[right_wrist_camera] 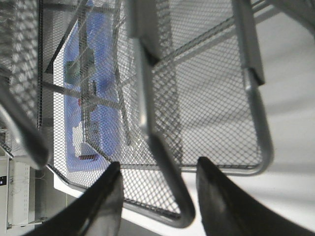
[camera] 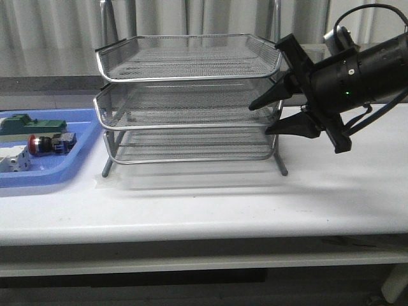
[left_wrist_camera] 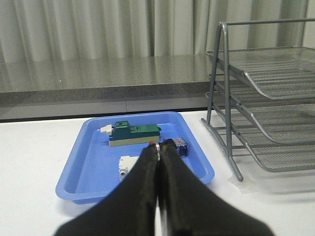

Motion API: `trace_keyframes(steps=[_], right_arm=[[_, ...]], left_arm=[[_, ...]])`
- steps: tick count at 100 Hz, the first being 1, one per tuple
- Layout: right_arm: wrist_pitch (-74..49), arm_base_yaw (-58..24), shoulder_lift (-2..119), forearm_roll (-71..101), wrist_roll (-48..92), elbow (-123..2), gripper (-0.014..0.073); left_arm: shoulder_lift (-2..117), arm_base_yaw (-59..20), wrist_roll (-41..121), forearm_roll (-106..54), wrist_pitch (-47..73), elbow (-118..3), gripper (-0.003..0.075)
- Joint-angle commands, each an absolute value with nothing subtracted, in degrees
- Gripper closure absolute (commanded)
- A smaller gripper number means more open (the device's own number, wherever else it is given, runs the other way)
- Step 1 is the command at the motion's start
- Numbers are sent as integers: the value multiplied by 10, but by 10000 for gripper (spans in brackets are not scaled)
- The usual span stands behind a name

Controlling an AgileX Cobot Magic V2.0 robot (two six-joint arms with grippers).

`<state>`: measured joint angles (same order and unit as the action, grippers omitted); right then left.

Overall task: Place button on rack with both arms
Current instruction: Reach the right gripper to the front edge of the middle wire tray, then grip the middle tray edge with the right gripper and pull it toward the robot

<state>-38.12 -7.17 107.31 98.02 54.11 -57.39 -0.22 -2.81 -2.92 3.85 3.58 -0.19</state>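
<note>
The button, red-headed with a blue rear block, lies on its side in the blue tray at the far left. In the left wrist view its blue block peeks out behind my left gripper, which is shut with nothing in it and hangs short of the tray. The left arm is outside the front view. The wire-mesh rack stands mid-table. My right gripper is open at the rack's right side. In the right wrist view a rim bar of the rack runs between the fingers of the right gripper.
A green block and a white terminal block share the blue tray with the button. A grey ledge and curtains run behind the table. White tabletop stretches in front of the rack and to its right.
</note>
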Motion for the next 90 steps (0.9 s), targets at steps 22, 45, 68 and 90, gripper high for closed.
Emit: trace_keyframes(steps=[22,45,68,90], right_arm=[[-408,-82,1047,1002,551,-590,437],[-409,-82,1047,996,551,-590,540],[-443,-82,1047,957,550,-588,540],[-458,-82,1047,954,553,-553,540]], left_arm=[[-21,-27,-36,34,-10,30,741],[-21,-27,-36,34,-10,30,741],[-21,-27,-36,34,-10,30,741],[-21,-27,-36,34,-10,30,741]])
